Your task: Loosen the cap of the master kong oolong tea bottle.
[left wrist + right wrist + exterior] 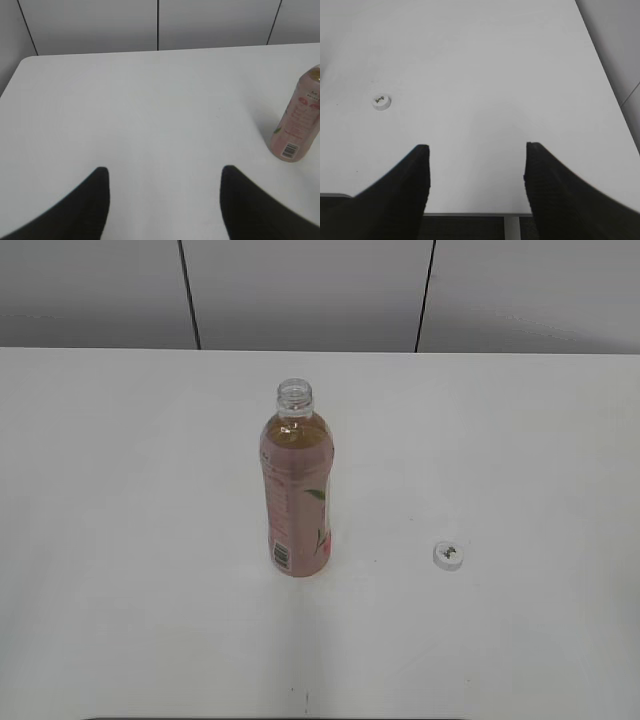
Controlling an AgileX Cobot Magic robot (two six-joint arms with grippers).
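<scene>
Dark fingers (95,200) of the left gripper (162,205) are filling the bottom of the left wrist view, spread wide with nothing between them, hanging over bare white counter (125,110). Same story on the right: the right gripper (476,185) is sitting released and empty near the counter's front edge.

Out in the middle, the master kong oolong tea bottle (296,490) is standing upright with its threaded neck showing open. The cap (448,553) is lying flat on the counter well apart from it, off to the right side, dark mark facing up. Judging by that, the loosening is looking already done and then some.

Handling-wise, that bottle is looking nearly full of amber tea, so it is probably carrying real weight, and thin clear plastic like that is likely giving under a hard squeeze. With the mouth open, squeezing is risking a spill, so the labelled mid-body is looking like the safest hold. The cap is small, light and stiff, its side best pinched from above.

The left wrist view is cutting the bottle off at the shoulder, so its neck is hidden there. The cap's mark is too small to read, and neither arm is appearing in the exterior view.
</scene>
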